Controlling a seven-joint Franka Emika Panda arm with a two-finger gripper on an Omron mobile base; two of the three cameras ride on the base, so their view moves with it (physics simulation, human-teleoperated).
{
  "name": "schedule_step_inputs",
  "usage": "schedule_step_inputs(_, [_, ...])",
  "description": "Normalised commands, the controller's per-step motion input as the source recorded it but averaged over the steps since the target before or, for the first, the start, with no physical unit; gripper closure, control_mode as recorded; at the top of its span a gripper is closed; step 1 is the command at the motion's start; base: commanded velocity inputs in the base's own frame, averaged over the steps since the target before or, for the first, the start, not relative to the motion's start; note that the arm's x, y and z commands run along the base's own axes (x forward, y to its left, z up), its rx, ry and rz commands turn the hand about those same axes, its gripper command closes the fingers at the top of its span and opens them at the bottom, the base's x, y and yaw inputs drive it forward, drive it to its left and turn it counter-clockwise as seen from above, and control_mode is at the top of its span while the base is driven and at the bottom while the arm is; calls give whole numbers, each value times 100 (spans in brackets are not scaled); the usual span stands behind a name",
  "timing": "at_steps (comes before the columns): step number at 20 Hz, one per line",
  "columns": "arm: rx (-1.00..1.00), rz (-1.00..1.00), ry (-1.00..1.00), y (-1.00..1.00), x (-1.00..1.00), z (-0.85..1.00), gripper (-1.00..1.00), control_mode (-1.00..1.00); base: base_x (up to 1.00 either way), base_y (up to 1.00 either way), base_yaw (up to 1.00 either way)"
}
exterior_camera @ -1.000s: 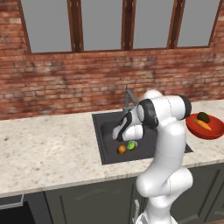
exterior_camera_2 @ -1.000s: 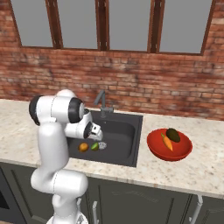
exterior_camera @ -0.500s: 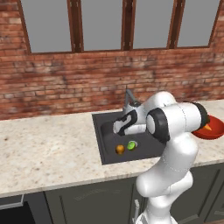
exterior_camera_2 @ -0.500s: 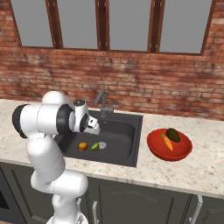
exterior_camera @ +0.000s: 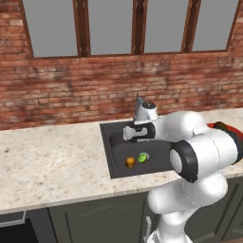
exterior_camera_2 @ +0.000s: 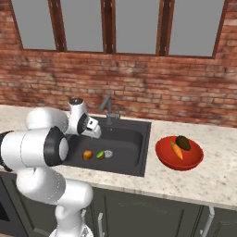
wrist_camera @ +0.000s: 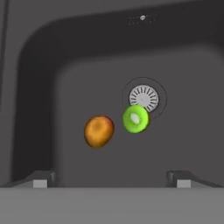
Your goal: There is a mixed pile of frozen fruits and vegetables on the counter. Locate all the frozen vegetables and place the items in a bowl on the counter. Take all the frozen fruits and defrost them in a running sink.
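- The gripper hung over the sink with its jaws spread wide and nothing between them; both dark tips stood well apart at the bottom of the hand view, and the basin floor showed plainly between them
- The orange-brown ball and the green lime-like piece lay loose on the basin floor, just beside each other, which is where the fruits belong for defrosting
- The green piece rested right against the edge of the round metal drain, I would guess because the floor slopes that way
- The red bowl sat on the counter to the right of the sink, holding the carrot and the dark olive-brown ball side by side, so the vegetables looked sorted
- The faucet stood at the back rim, close by the hand; I saw no water running, so the sorting seemed done and turning on the tap was probably what remained
- With the hand empty and so near the faucet, it seemed well placed for that, though the spout could be knocked aside
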Motion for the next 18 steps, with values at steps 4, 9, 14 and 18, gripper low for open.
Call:
schedule_step_inputs(4, [0, -1, 0, 0, -58, 66, -100, -100, 0, 0, 0])
schedule_step_inputs(9, [0, 0, 0, 0, -53, 73, -100, -100, 0, 0, 0])
schedule_step_inputs(14, [0, 0, 0, 0, -64, 84, -100, -100, 0, 0, 0])
schedule_step_inputs(18, [0, 0, 0, -1, -93, 87, -100, -100, 0, 0, 0])
